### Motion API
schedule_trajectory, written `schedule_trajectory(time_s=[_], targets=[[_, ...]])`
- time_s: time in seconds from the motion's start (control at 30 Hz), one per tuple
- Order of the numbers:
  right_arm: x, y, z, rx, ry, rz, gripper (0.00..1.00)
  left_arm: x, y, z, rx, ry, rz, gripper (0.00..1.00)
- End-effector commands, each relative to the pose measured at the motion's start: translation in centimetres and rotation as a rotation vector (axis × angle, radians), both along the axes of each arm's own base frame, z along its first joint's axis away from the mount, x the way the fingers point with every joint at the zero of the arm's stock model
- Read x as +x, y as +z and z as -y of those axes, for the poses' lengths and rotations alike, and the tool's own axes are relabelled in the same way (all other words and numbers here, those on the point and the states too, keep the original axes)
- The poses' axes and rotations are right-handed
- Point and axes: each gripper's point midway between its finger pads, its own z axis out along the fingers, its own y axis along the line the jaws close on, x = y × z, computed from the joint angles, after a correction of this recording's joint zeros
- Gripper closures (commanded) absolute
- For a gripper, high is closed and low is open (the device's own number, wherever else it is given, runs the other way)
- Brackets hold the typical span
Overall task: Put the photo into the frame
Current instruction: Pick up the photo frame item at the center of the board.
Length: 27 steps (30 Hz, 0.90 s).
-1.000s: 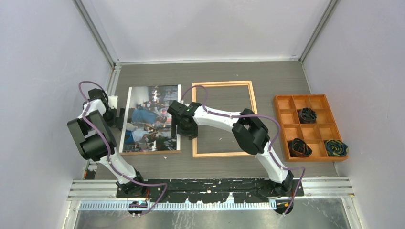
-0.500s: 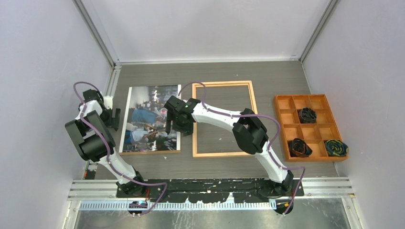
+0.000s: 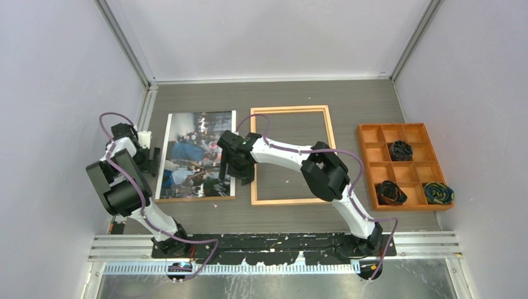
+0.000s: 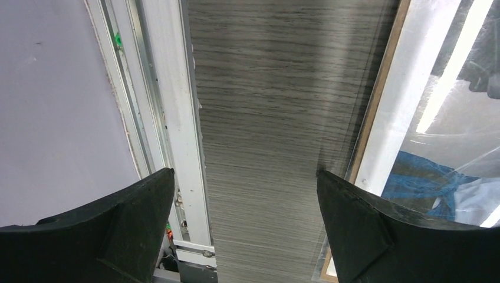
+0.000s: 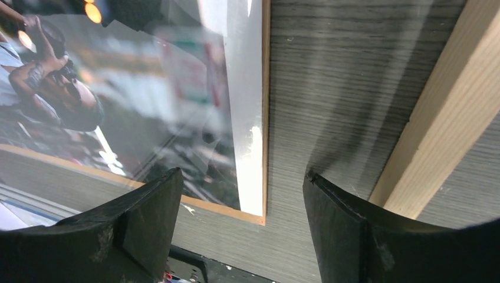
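Since a moment ago, our right claw (image 3: 235,168) has barely moved and is still at the photo's right edge, and the left claw (image 3: 152,159) has shifted a little nearer the arm bases. The photo (image 3: 193,156) lies face up and flat on the grey surface (image 3: 280,93), left of the frame (image 3: 289,109) and outside it, with a narrow strip of bare surface between the two.

From the right wrist we see the right claw (image 5: 242,177) spread wide and holding nothing. One finger is over the photo (image 5: 147,88) near its lower right corner, the other over the strip beside the frame's (image 5: 448,135) left rail. We cannot tell whether either finger touches.

The left claw (image 4: 243,177) is also wide and empty, above the bare surface just beside the photo's (image 4: 436,118) left edge. An orange tray (image 3: 362,163) with dark coiled items sits well apart on the right.
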Motion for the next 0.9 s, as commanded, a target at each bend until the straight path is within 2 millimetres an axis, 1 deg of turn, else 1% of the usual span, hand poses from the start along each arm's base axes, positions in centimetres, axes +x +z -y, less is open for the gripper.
schedule_trajectory(time_s=[0.0, 0.07, 0.1, 0.2, 0.33, 0.43, 0.5, 0.67, 0.77, 0.87], targets=[[0.0, 1.2, -1.5, 0.075, -0.014, -0.015, 0.21, -1.2, -1.0, 2.1, -0.067, -0.029, -0.041, 0.07], [-0.1, 1.3, -2.0, 0.097, -0.017, -0.029, 0.21, -1.4, -1.2, 2.6, -0.075, -0.034, -0.051, 0.07], [-0.2, 1.3, -2.3, 0.108, -0.02, -0.035, 0.22, -1.3, -1.4, 3.2, -0.101, -0.043, -0.045, 0.07], [-0.2, 1.3, -2.6, 0.123, -0.024, -0.045, 0.22, -1.6, -1.7, 4.1, -0.131, -0.058, -0.05, 0.07], [-0.2, 1.4, -2.8, 0.134, -0.028, -0.045, 0.23, -2.1, -2.0, 4.6, -0.141, -0.077, -0.064, 0.08], [-0.1, 1.9, -3.2, 0.158, -0.03, -0.044, 0.23, -2.3, -2.3, 4.8, -0.143, -0.083, -0.071, 0.08], [0.0, 2.4, -3.5, 0.171, -0.03, -0.039, 0.24, -2.3, -2.4, 4.7, -0.136, -0.081, -0.077, 0.08], [0.4, 4.6, -3.7, 0.191, -0.021, 0.012, 0.25, -2.3, -2.7, 4.5, -0.12, -0.087, -0.082, 0.09], [0.3, 6.1, -4.3, 0.211, -0.002, 0.034, 0.25, -2.2, -2.7, 4.5, -0.115, -0.09, -0.082, 0.09], [-0.1, 6.9, -4.9, 0.225, 0.016, 0.047, 0.26, -2.1, -2.8, 4.5, -0.113, -0.092, -0.084, 0.1]])
